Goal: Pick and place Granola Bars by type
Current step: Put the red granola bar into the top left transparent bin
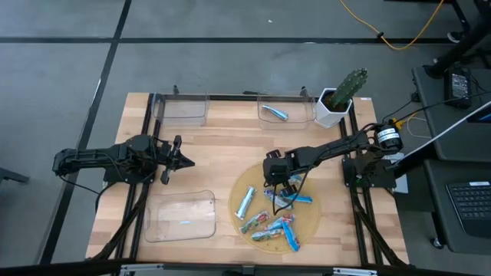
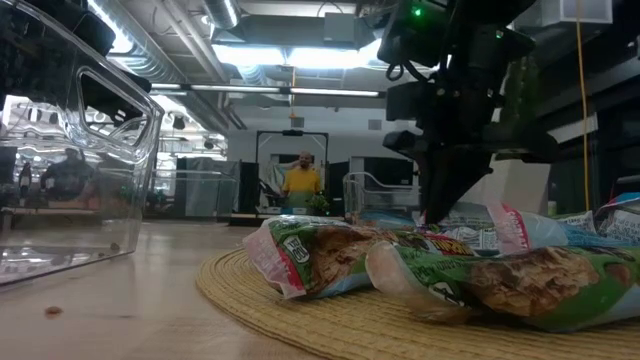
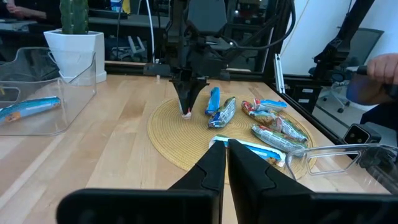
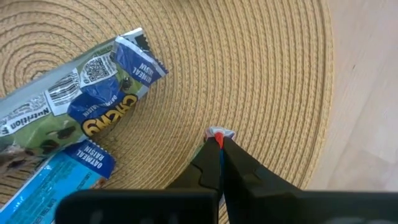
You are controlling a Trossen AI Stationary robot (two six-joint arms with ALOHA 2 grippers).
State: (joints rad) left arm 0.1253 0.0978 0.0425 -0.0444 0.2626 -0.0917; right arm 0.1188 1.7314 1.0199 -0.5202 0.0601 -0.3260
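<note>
Bars [image 4: 81, 99] just beside right end effector [image 4: 219, 138], closed, perhaps on a wrapper scrap.

Woven mat [image 1: 311, 218], clear trays [image 1: 181, 216], potted cactus [image 1: 342, 93].

The right pincer [image 1: 278, 182] is over the round woven mat [image 1: 247, 188], near several granola bars [image 1: 276, 222]; the left pincer [image 1: 184, 162] waits apart.

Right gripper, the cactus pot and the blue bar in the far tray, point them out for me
right gripper [image 4: 219, 138]: right wrist view, shut fingertips
cactus pot [image 1: 331, 112]: high view, white pot wall
blue bar [image 1: 273, 113]: high view, middle of wrapper
</note>
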